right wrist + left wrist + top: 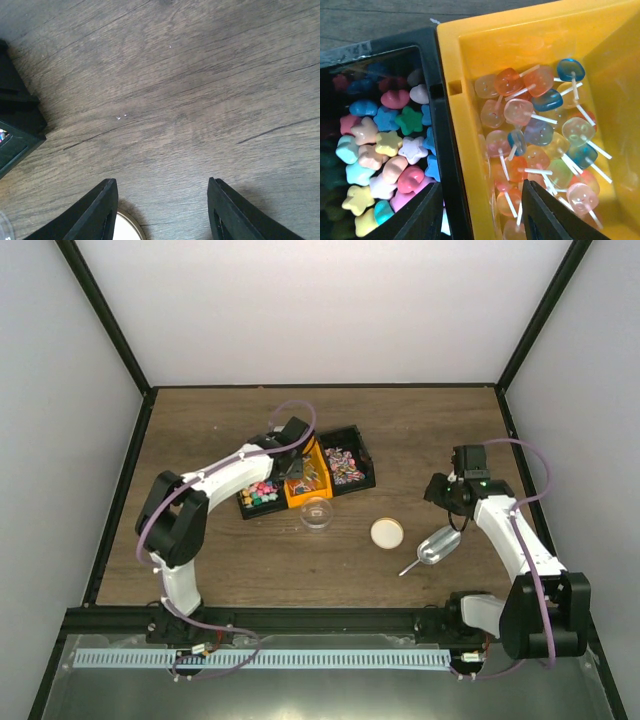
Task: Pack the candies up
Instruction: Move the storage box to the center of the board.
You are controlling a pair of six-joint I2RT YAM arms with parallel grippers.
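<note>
The candies lie in three bins. Small star and heart sweets (385, 150), pink, blue, green and yellow, fill the left black bin (261, 493). Lollipops (535, 130) fill the orange bin (308, 480). Pink-white wrapped sweets (346, 464) fill the right black bin. My left gripper (481, 185) is open and empty, low over the bins. Its jaws straddle the wall between the left black bin and the orange bin; it also shows in the top view (297, 469). My right gripper (161, 182) is open and empty above bare wood, right of the bins (441, 491).
A clear round jar (316, 512) stands in front of the orange bin. A cream round lid (387, 532) lies to its right and shows by my right gripper's left finger (125, 229). A metal scoop (436, 545) lies near the right arm. A black bin corner (15, 130) is at the left.
</note>
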